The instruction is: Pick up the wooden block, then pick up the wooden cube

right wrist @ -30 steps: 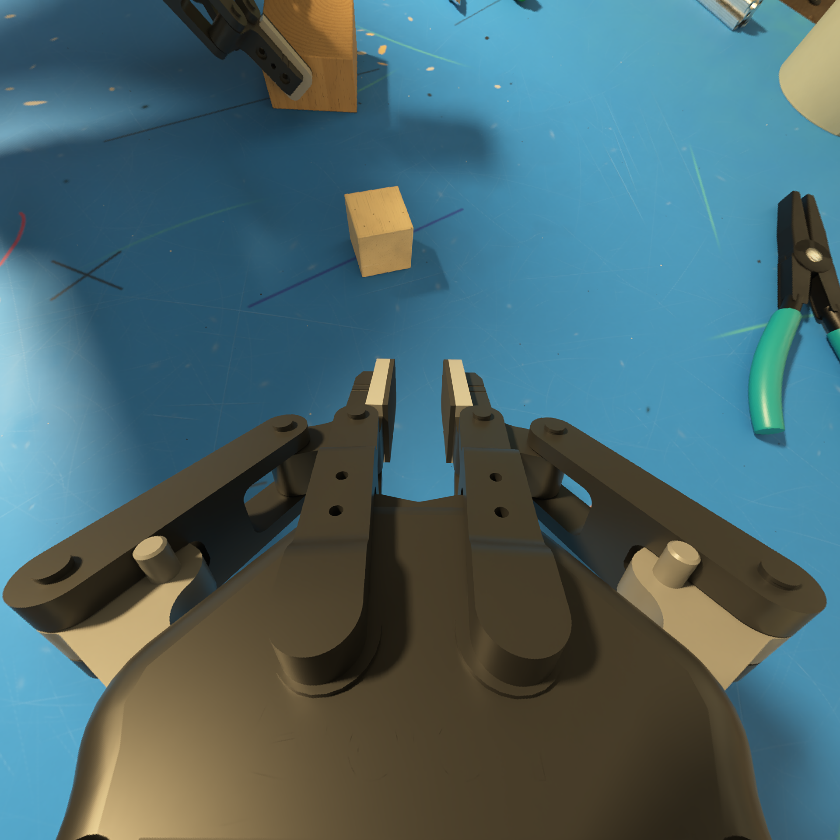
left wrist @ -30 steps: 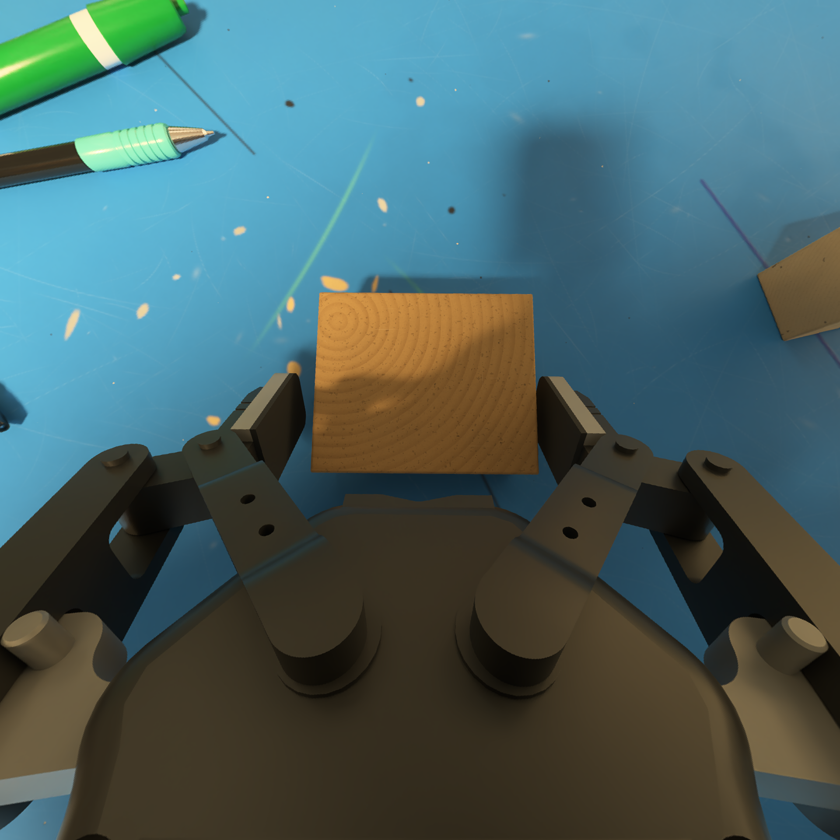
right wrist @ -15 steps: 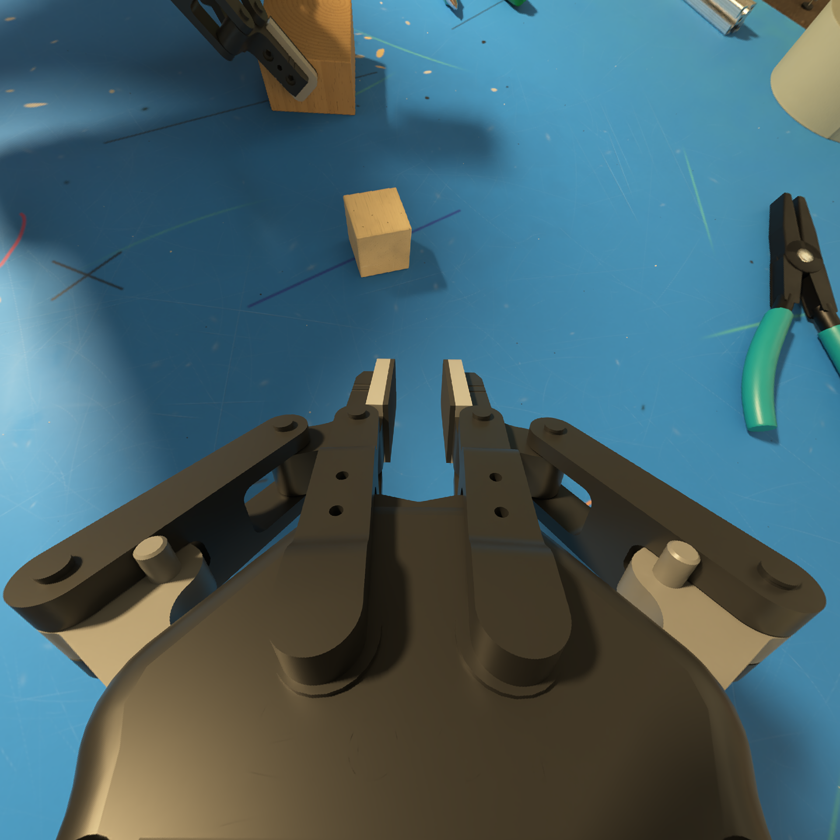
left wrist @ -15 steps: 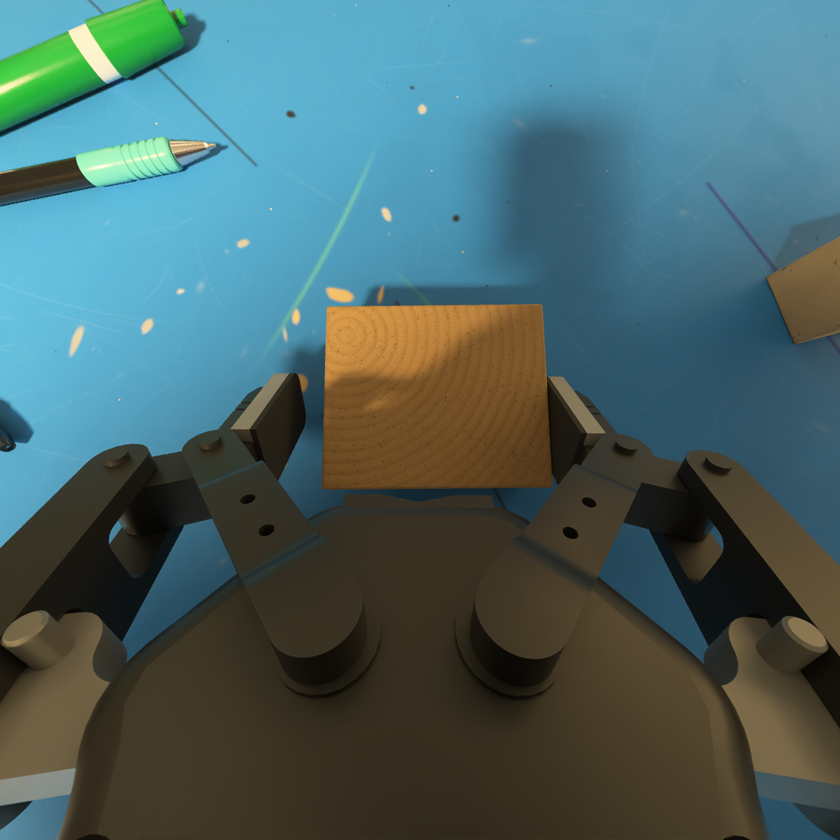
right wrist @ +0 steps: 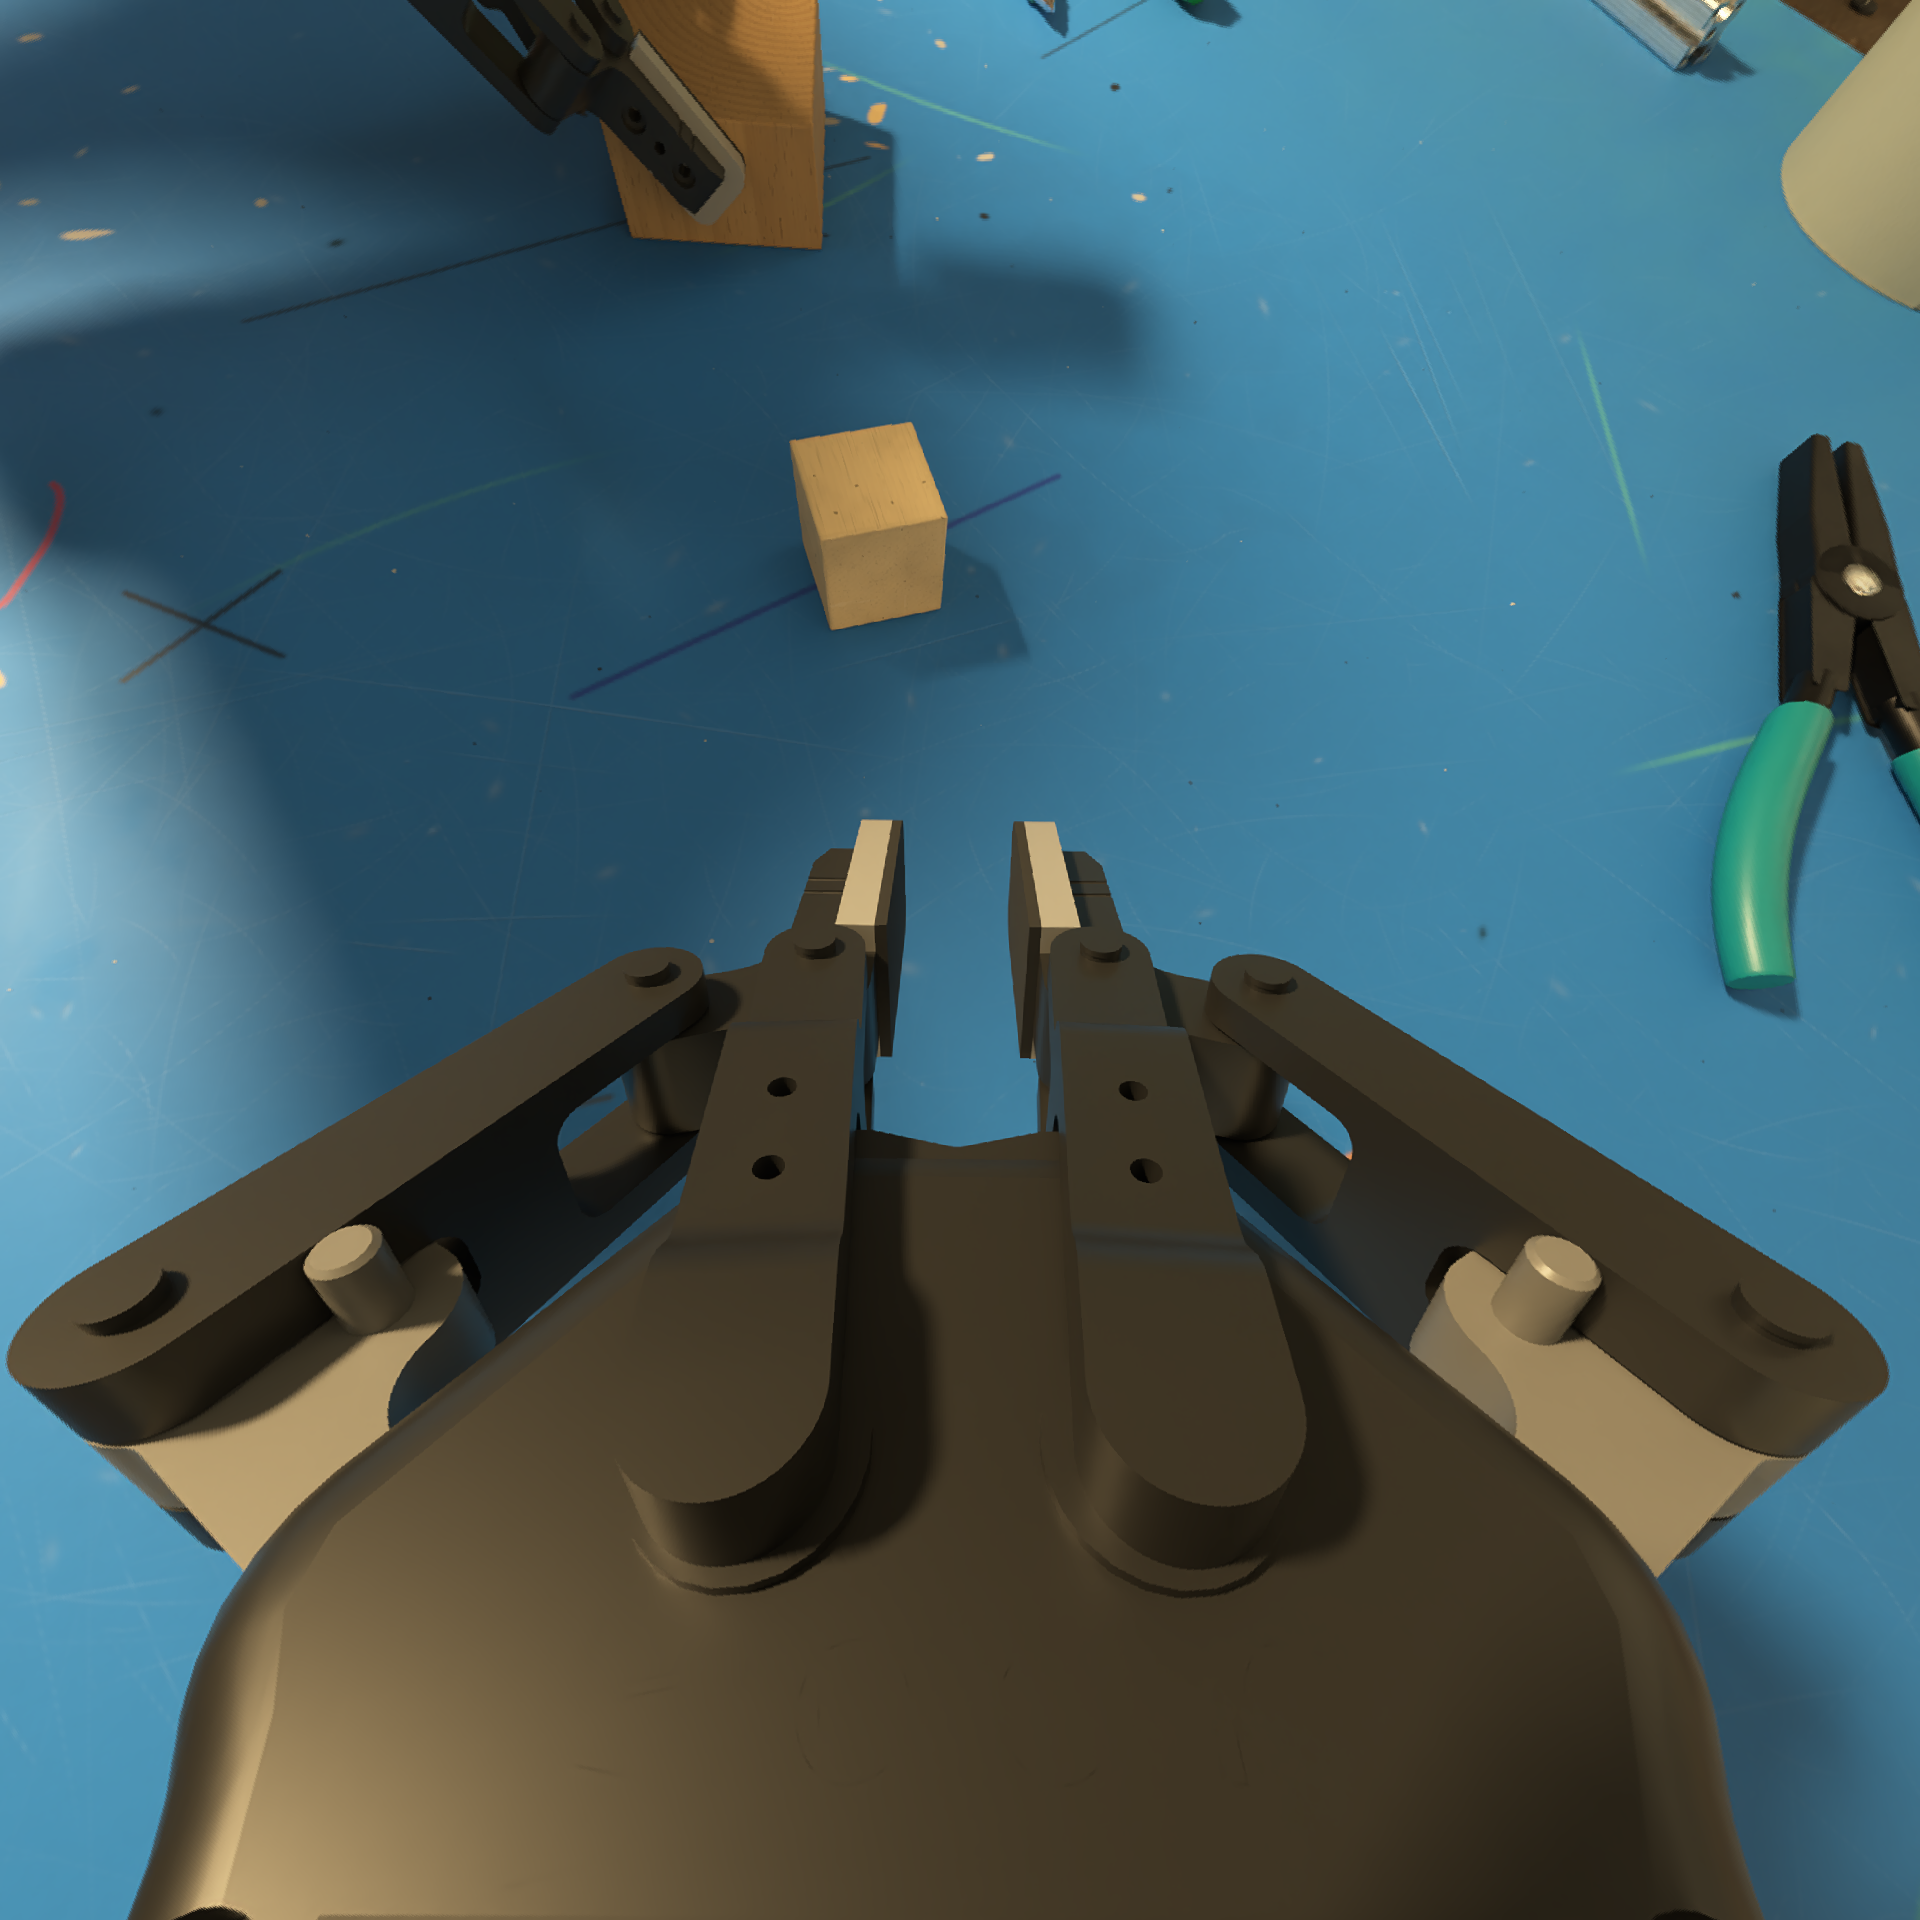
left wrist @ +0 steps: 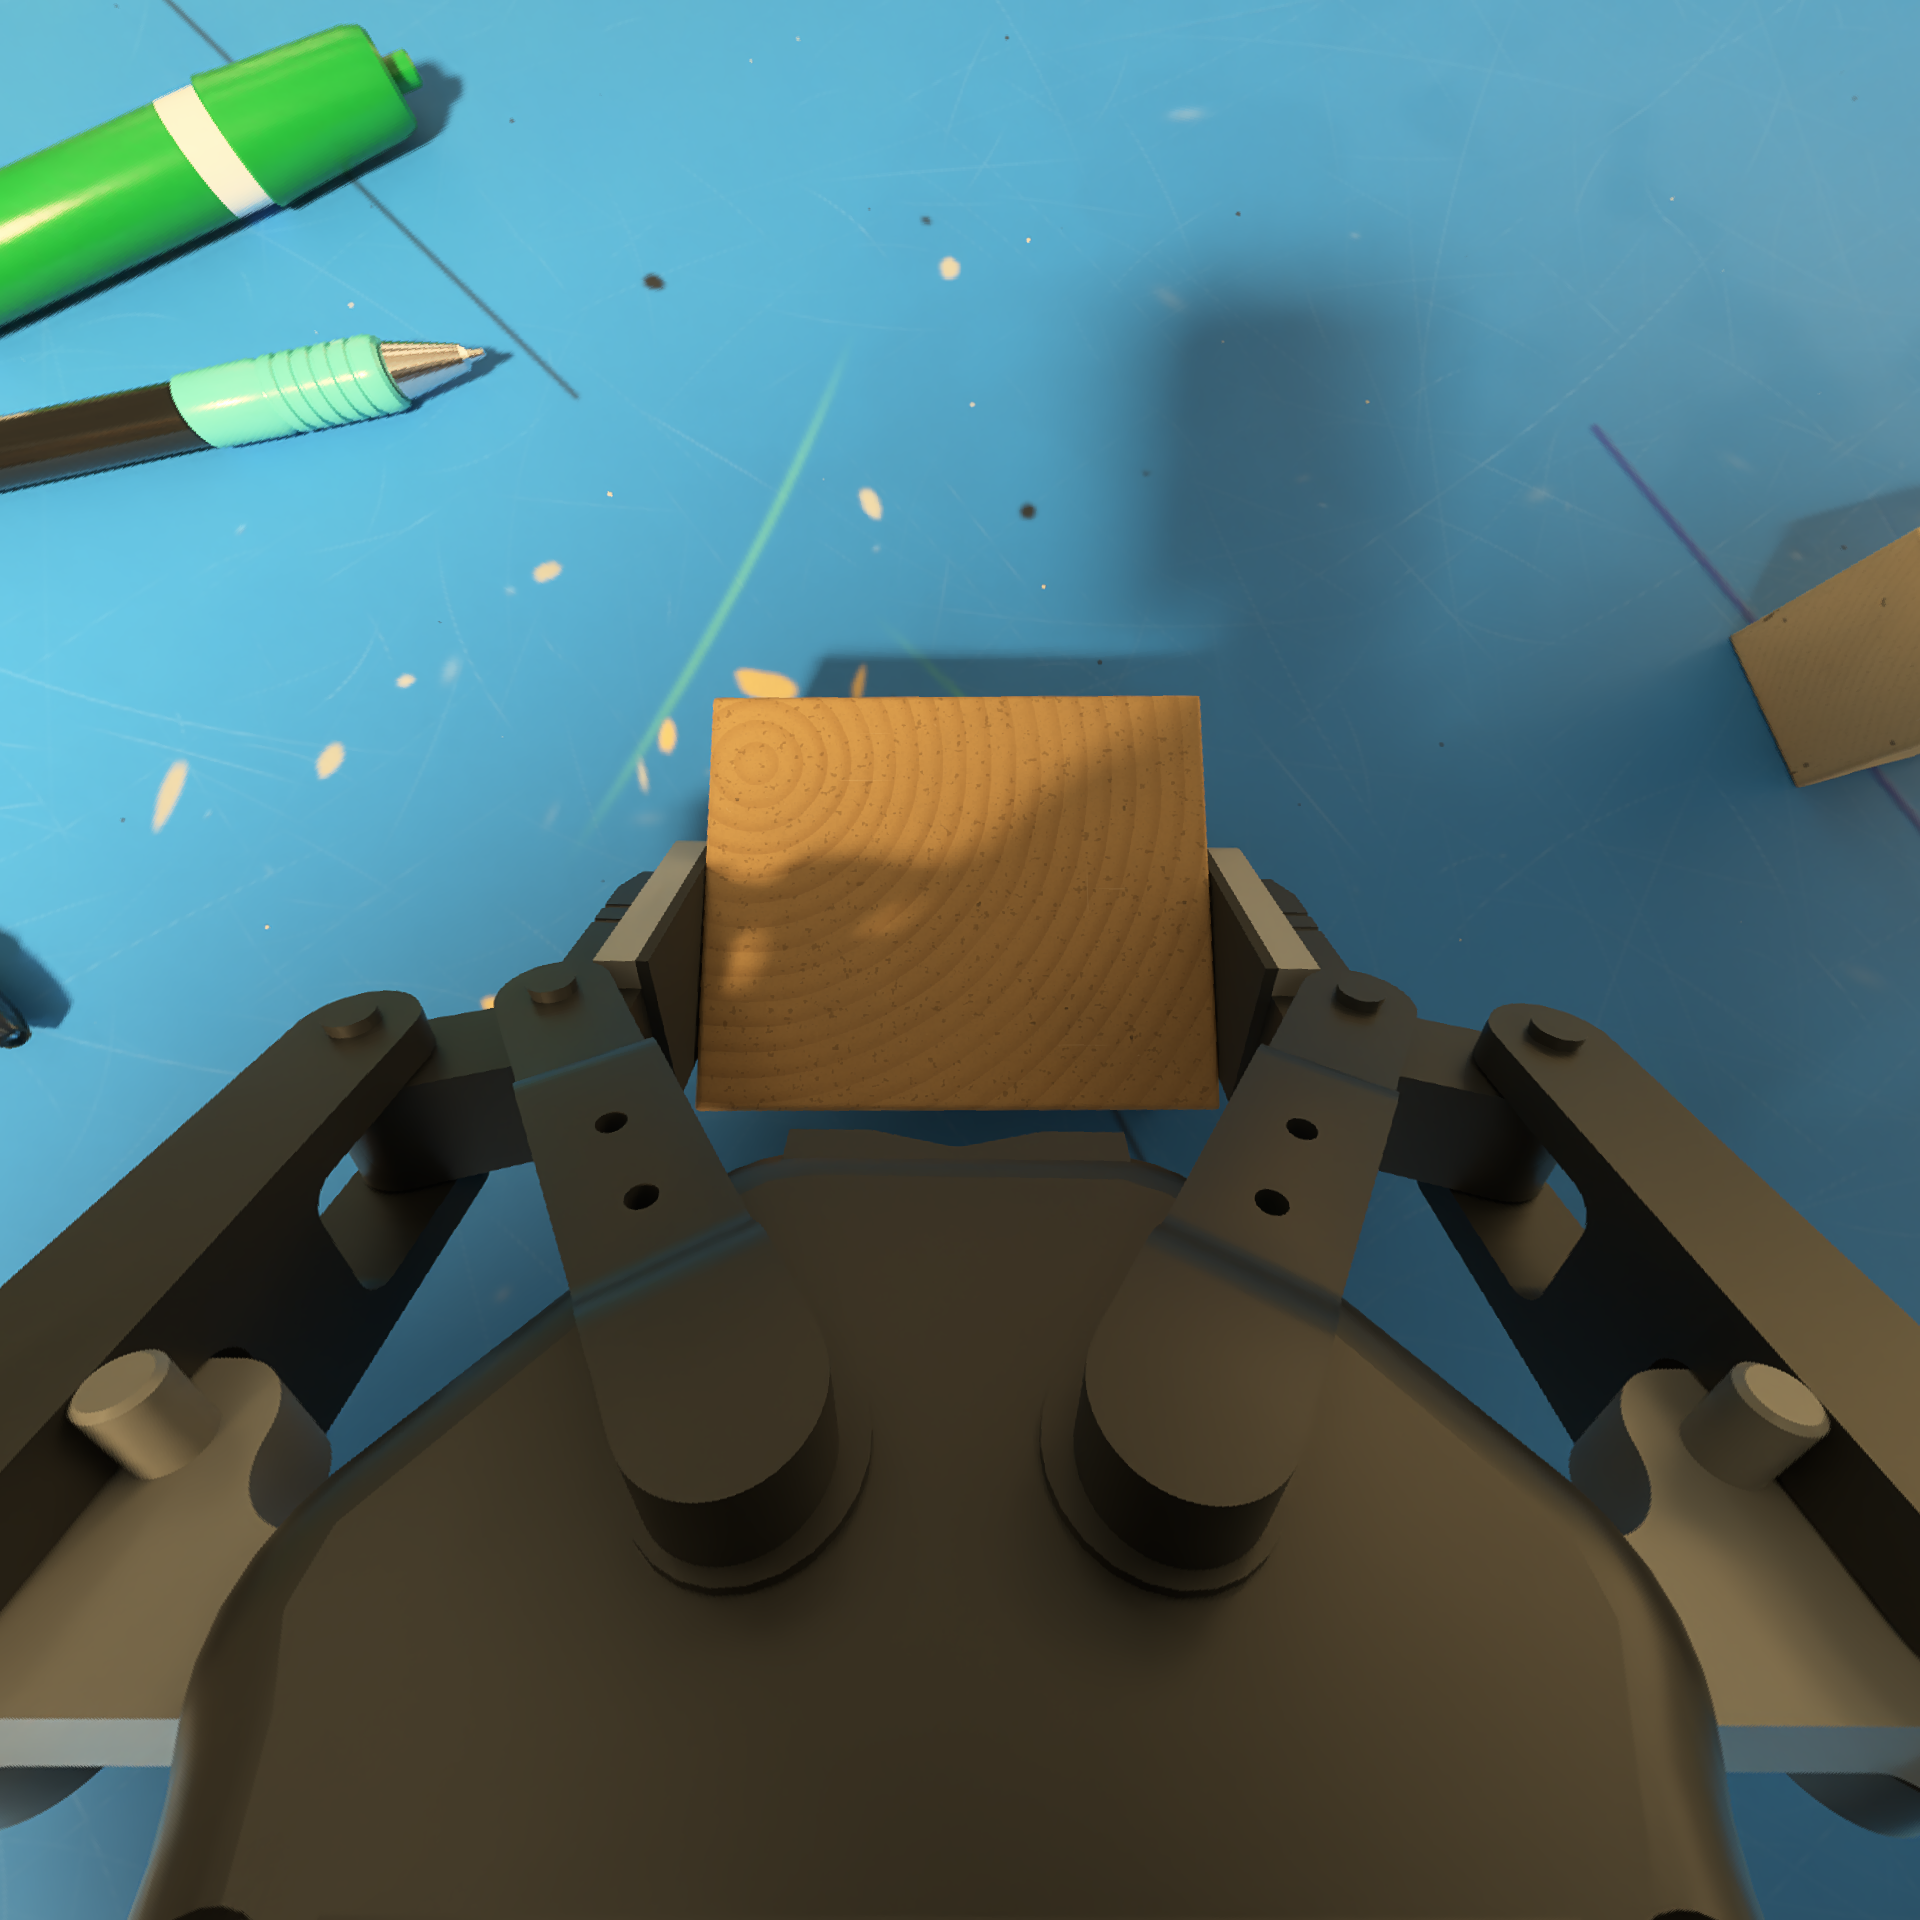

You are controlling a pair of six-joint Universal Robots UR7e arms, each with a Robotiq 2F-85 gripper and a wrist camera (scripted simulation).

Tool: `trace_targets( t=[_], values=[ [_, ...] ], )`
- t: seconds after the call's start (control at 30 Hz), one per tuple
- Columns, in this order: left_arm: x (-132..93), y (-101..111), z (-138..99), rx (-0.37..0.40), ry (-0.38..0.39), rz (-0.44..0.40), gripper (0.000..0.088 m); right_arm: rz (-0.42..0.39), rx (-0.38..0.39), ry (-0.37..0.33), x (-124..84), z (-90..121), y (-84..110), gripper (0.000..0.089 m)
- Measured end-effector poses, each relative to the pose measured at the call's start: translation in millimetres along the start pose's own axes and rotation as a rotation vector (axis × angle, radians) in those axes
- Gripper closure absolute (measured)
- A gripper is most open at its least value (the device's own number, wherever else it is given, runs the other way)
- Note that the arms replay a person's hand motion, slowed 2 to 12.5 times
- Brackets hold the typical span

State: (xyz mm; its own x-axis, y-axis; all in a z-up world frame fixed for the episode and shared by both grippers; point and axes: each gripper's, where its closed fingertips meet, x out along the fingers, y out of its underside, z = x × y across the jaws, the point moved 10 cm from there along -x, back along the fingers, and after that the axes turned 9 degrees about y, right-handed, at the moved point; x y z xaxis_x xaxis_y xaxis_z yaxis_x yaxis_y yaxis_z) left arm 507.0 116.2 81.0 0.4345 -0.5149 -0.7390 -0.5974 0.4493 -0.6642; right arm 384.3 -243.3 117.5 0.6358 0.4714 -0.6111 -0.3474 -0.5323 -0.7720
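Note:
The wooden block (left wrist: 956, 904), tall with ring grain on its top face, sits between the fingers of my left gripper (left wrist: 956, 883). Both pads press on its sides, so the gripper is shut on it. In the right wrist view the block (right wrist: 758, 156) stands on the blue mat at the top left with the left gripper (right wrist: 665, 135) on it. The small pale wooden cube (right wrist: 873, 525) lies on the mat ahead of my right gripper (right wrist: 956, 862), well apart from it. The right gripper's fingers stand a narrow gap apart and hold nothing. The cube (left wrist: 1839, 675) also shows at the right edge of the left wrist view.
A green marker (left wrist: 187, 156) and a pen with a teal grip (left wrist: 260, 400) lie to the far left of the block. Pliers with teal handles (right wrist: 1818, 707) lie at the right. A cream-coloured object (right wrist: 1860, 177) and a metal piece (right wrist: 1662, 26) sit at the far right.
My left gripper's fingers have closed from either side onto the wooden block. The right gripper has hardly moved.

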Motion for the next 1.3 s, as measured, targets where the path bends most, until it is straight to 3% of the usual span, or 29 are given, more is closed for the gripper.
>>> trace_targets(
  t=[1.3],
  values=[
    [-1.5,1.4,-7.1,0.061,0.001,-0.005,0.0146,-0.001,0.001,0.008,-1.1,-0.9,-1.1,0.0711]
  ],
)
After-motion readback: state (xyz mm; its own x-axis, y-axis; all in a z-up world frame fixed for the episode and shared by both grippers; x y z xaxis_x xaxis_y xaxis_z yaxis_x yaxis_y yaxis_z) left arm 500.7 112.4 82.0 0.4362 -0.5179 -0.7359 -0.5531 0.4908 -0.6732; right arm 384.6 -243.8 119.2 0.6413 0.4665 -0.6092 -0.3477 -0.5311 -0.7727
